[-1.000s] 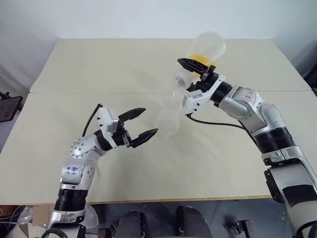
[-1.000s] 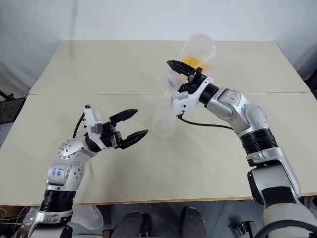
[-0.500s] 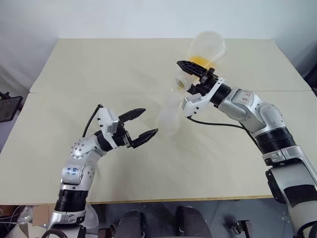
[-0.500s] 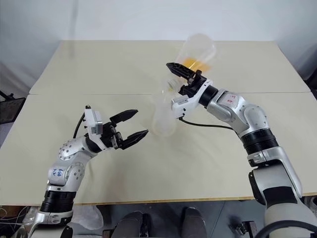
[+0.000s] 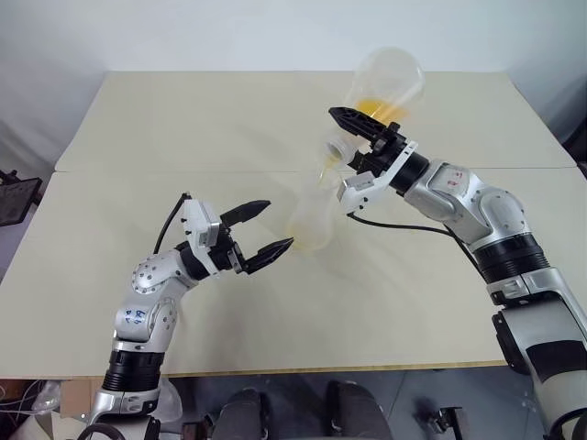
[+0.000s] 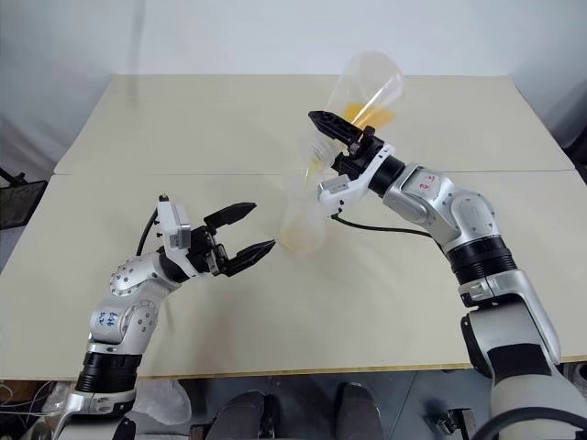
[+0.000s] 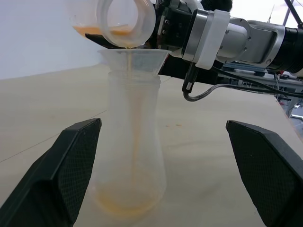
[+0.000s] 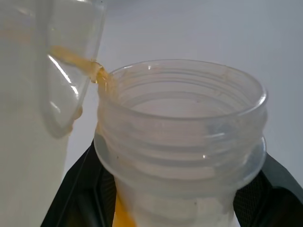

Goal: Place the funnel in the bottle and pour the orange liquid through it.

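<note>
Standing bottle (image 5: pixel 312 220) beyond left hand (image 5: pixel 268 228)

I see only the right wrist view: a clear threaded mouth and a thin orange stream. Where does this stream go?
Observer: Into the small clear plastic funnel seated in the translucent whitish cone-shaped bottle; the right gripper tilts a clear round-bellied flask above it.
Operator: Does liquid reach the bottom?
Observer: Yes, bright orange liquid pools at the bottle's base.
Operator: Is the left gripper holding the bottle?
Observer: No, it is open beside the bottle, not touching.
</note>
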`<state>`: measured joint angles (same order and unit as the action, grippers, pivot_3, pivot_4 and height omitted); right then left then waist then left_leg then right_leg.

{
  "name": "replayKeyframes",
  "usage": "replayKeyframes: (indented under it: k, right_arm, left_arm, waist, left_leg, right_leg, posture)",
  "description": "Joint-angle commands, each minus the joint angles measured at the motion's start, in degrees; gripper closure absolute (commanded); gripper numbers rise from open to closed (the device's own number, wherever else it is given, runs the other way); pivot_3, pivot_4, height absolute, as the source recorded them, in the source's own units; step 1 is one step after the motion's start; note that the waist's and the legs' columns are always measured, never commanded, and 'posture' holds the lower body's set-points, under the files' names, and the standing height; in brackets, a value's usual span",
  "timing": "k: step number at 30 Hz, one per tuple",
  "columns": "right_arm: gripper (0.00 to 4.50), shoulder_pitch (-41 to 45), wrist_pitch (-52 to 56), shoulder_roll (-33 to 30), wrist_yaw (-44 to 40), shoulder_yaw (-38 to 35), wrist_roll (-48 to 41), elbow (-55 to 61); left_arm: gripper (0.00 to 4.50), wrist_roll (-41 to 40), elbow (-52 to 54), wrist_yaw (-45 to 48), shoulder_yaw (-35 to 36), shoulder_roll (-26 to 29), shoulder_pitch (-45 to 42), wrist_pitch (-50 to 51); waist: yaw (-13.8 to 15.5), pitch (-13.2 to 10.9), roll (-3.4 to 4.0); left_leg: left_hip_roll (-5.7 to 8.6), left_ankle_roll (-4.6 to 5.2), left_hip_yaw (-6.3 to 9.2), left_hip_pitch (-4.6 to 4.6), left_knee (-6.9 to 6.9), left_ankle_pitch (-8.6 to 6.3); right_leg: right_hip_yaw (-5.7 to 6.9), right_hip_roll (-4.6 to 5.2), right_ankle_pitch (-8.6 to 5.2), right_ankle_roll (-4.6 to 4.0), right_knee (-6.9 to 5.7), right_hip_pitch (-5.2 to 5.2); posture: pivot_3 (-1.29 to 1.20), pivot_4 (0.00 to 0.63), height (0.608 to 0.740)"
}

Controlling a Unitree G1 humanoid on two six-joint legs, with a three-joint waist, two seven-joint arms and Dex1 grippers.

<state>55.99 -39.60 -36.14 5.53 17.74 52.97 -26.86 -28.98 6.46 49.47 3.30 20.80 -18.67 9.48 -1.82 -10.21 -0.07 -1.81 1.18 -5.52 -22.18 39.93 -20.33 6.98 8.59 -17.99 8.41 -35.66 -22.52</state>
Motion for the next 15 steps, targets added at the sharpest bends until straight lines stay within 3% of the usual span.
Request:
replayKeyframes:
  k: [1,15]
  right_arm:
    - [1.92,2.3,0.1,-1.1,1.7,-0.3,-0.1,2.0]
    - [1.92,2.3,-0.2,-1.2,2.4,-0.4,0.2,2.4]
  left_arm:
    - [0.00,-0.3,2.4,-0.3,-0.1,-0.3,-0.2,-0.9]
    - [0.00,0.0,2.5,-0.8,-0.2,-0.9,-0.2,-1.6]
  waist:
    - [0.0,0.0,0.00]
    - [0.0,0.0,0.00]
  left_leg:
    - [0.00,0.00,0.00,0.00,0.00,0.00]
    - [0.00,0.00,0.00,0.00,0.00,0.00]
  right_leg:
    - [0.00,0.00,0.00,0.00,0.00,0.00]
    - [0.00,0.00,0.00,0.00,0.00,0.00]
  posture:
    - [0.00,0.150,0.740]
    - [0.00,0.150,0.740]
